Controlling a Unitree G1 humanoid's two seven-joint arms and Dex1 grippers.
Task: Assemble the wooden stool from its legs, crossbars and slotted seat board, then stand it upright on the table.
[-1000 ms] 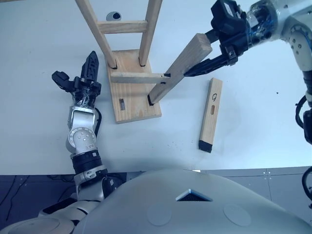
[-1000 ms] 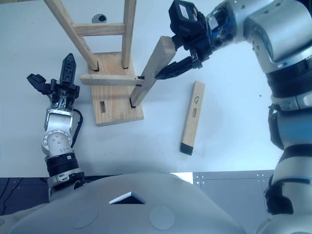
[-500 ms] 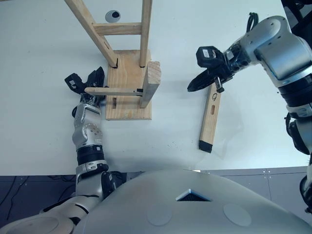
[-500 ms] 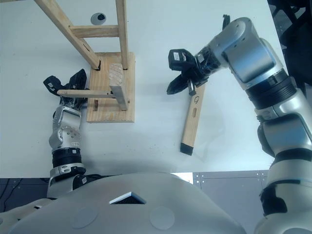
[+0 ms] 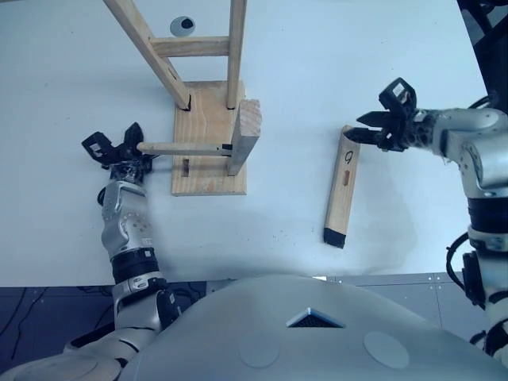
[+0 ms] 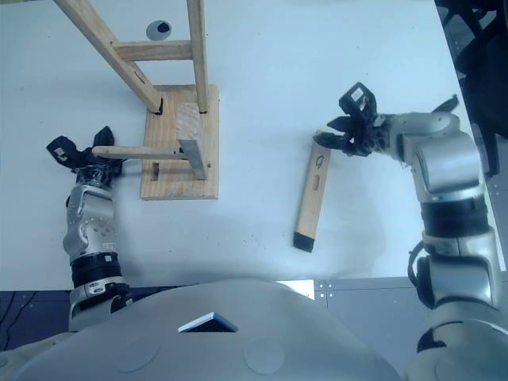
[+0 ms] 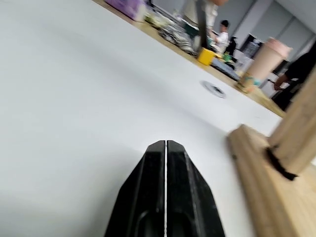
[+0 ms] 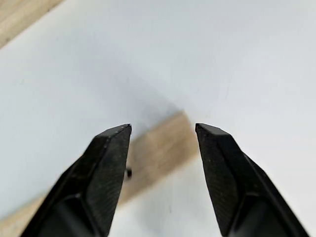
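Loose pale wooden leg (image 5: 343,186), black-tipped: stiff, light, likely best pinched mid-length (flat faces); right gripper (image 5: 355,128) gapes at its top end, empty; left gripper (image 7: 166,143) closed, empty.

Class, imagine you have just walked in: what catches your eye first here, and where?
The half-built stool stands out on the left of the table: three legs set in the seat board, a crossbar jutting toward the left gripper. To the right a loose leg lies flat, the open right gripper at its far end.

Loose leg (image 5: 342,189) right of seat board (image 5: 209,175), apart
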